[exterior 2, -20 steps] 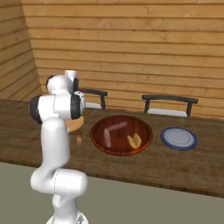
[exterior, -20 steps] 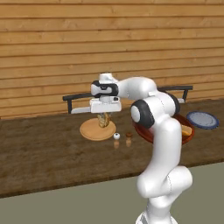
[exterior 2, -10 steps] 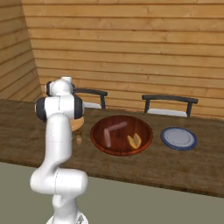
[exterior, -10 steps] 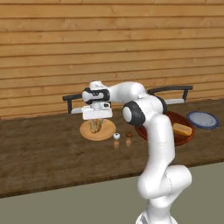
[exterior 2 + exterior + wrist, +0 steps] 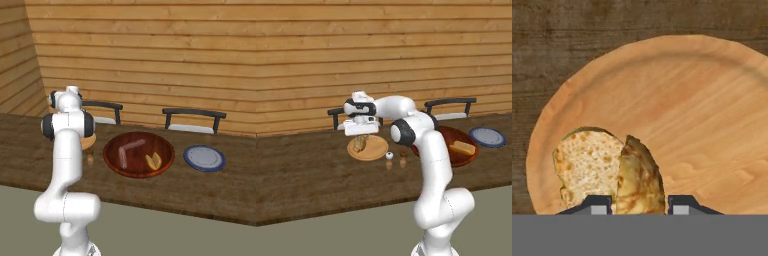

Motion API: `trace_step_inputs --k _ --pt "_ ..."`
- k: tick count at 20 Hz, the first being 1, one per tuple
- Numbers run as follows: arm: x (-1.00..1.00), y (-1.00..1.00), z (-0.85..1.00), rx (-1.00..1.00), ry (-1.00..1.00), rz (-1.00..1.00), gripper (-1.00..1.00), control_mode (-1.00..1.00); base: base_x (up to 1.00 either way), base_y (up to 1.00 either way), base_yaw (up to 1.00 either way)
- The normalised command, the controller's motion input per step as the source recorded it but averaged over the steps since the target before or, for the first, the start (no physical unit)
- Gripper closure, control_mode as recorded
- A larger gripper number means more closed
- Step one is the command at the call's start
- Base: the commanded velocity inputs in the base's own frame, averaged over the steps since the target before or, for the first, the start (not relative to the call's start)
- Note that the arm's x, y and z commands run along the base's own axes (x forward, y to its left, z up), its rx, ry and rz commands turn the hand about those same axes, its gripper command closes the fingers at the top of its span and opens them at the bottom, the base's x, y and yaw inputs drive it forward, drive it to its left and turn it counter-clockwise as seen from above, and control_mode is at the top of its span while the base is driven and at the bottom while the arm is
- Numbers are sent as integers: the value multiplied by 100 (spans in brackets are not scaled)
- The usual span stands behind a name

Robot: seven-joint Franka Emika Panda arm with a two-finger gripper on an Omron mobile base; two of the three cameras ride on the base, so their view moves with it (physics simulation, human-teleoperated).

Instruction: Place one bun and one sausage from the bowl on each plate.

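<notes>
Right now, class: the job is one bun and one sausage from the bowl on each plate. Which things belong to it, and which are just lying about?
Job: bowl, two sausages, bun in bowl, bun on tan plate, tan plate, blue-grey plate.

Lying about: two chairs, two small shakers.

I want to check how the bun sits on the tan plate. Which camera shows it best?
The hand view: the bun lies close up between the hand's fingertips, over the tan plate. In the left base view it is a small tan shape under the hand. In the right base view the arm covers it.
</notes>
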Motion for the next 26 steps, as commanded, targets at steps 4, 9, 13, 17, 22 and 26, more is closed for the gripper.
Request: trace_step_inputs --k 4,9,13,17,22,26 --pt "0 0 0 0 -4 0 -100 -100 0 0 0" --pt "-59 -34 48 0 -17 0 -100 -100 0 0 0" --pt "-96 -90 39 2 -17 0 -100 -100 0 0 0" --pt "-100 -100 17 9 -26 1 -100 -100 0 0 0" --pt "-78 -100 46 16 -13 6 -100 -100 0 0 0" --pt "-97 -98 17 11 -2 8 -100 -100 0 0 0"
